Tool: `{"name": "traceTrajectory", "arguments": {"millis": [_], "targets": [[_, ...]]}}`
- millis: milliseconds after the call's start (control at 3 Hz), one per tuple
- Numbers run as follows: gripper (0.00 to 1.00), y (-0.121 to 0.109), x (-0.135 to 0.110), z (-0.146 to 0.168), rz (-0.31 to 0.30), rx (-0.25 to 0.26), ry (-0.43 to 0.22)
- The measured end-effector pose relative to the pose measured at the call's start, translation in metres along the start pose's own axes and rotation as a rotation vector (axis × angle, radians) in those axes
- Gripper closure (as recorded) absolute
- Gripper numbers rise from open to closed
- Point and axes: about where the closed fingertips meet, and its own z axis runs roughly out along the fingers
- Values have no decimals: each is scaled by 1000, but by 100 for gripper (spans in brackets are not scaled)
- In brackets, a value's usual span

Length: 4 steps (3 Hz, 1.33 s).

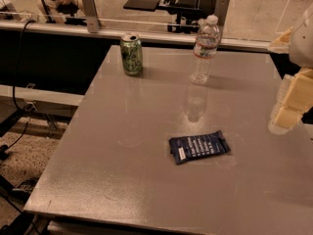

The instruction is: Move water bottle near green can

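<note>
One water bottle (pixel 205 50) upright, cap up, apart from green can (pixel 131 54), pincer (pixel 288 109) far right, state unclear

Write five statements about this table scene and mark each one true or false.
1. The water bottle stands upright on the table. True.
2. The green can lies on its side. False: it stands upright near the far edge of the table.
3. The gripper is holding the water bottle. False: it is at the right edge of the view, well apart from the bottle.
4. The blue wrapper lies flat, closer to the camera than both the can and the bottle. True.
5. The bottle touches the can. False: bare table separates them.
</note>
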Motion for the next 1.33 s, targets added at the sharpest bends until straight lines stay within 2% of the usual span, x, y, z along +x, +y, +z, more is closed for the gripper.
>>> {"name": "traceTrajectory", "arguments": {"millis": [333,667,1333], "targets": [[0,0,0,0,0,0,0],[0,-14,-5,6,23,-12,-16],[0,-82,-11,39,134,42,-91]]}}
